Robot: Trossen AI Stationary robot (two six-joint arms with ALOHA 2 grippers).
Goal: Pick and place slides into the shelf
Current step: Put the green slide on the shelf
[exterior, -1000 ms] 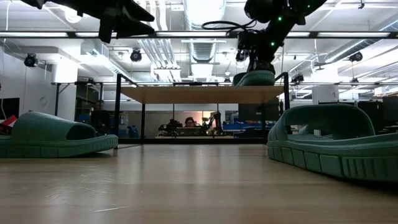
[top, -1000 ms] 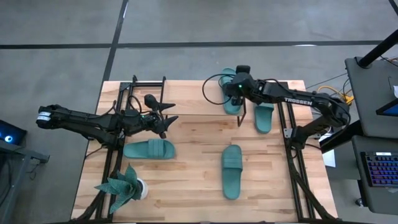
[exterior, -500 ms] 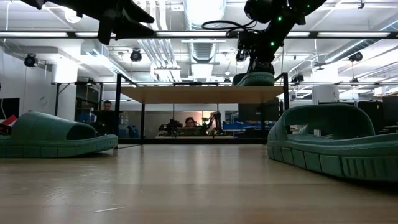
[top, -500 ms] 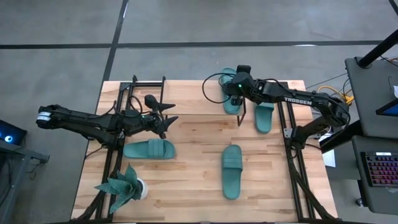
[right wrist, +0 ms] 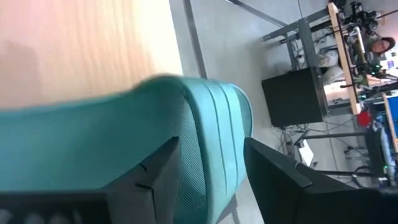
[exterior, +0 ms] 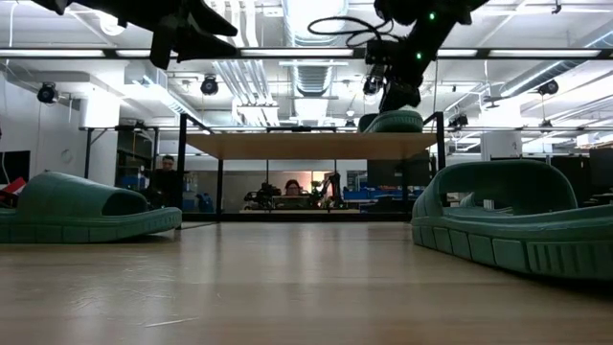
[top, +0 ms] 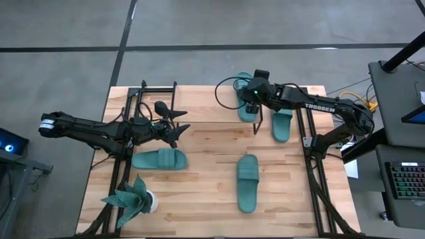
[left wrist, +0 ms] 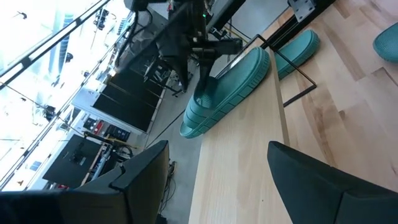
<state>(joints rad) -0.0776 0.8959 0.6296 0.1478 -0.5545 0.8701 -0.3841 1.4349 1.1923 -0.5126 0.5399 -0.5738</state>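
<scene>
Teal slide (top: 247, 106) lies on the shelf (top: 199, 101) top, far right end.
My right tool (top: 251, 106) sits over it, fingers (right wrist: 163, 171) spread across its strap. My left tool (top: 178, 126) hangs wide open near the shelf's left end; three slides lie on the surface (top: 206, 172).

There are four green slides: one (top: 246, 106) on the shelf (top: 199, 95), and three (top: 282, 124) (top: 159, 159) (top: 248, 182) on the table (top: 206, 192). There is one plant (top: 133, 200). There are two robot arms.

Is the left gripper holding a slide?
No. In the high view the left gripper hangs open and empty above the table, apart from the nearest slide.
</scene>
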